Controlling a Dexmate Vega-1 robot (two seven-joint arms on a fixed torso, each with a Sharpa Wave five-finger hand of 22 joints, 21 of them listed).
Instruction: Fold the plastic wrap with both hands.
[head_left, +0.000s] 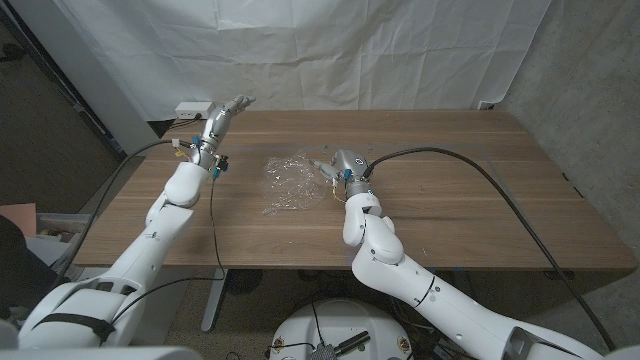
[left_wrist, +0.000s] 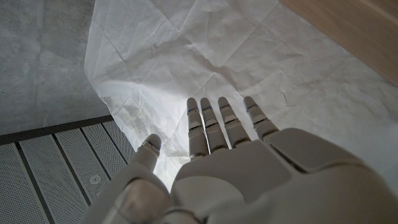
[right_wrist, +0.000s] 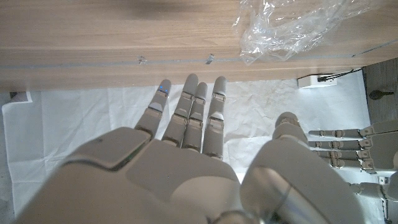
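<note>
On the wooden table (head_left: 470, 190), roughly at its middle, lies one crumpled sheet of plastic wrap (head_left: 290, 180), the landmark for all else. The right hand (head_left: 333, 165) sits just beside the wrap's right edge, fingers spread and empty; the left hand (head_left: 225, 115) is raised well apart to the wrap's far left, fingers straight and empty. To fold well, I judge each hand should pinch an opposite edge and lift together. Count: one table, one wrap, two hands.

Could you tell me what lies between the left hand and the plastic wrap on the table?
In the head view only bare wood separates the left hand from the plastic wrap.
</note>
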